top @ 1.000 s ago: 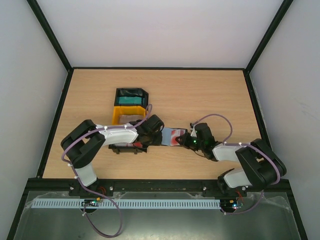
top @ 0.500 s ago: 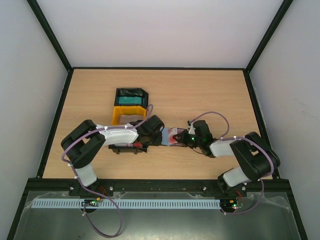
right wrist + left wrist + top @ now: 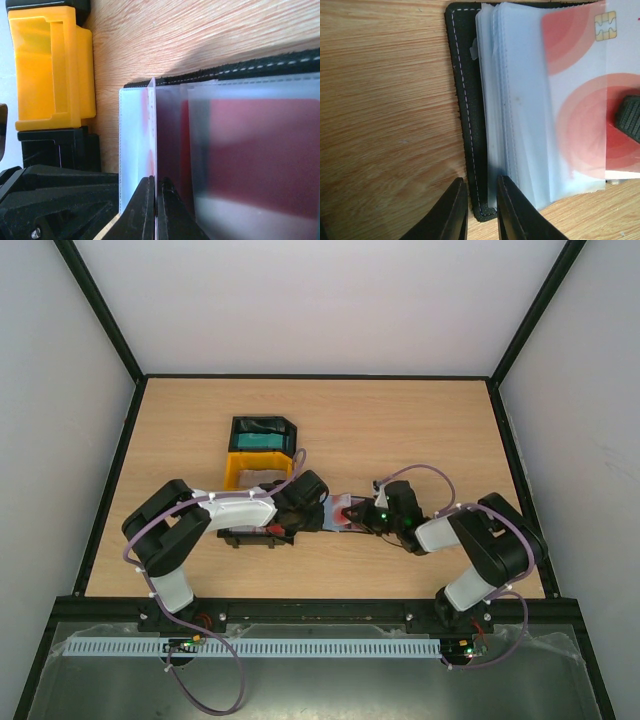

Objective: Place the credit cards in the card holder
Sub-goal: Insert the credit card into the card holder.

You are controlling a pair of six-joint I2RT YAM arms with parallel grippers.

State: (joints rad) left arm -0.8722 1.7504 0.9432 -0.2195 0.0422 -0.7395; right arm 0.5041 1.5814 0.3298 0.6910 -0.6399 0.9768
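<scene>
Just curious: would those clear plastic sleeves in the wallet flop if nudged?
Probably floppy: the clear sleeves look thin and fan loosely off the card holder. Likely slippery too, being glossy. The red-and-white card looks stiffer, lying flat.

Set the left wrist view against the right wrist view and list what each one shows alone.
Left wrist only: the gold chip on the red-and-white card, and the left hand pinching a corner of the card holder. Right wrist only: the yellow tray, a black tray next to it, and the right hand shut on the card's edge. Both: the card holder, its clear sleeves, the card and the wooden table.
</scene>
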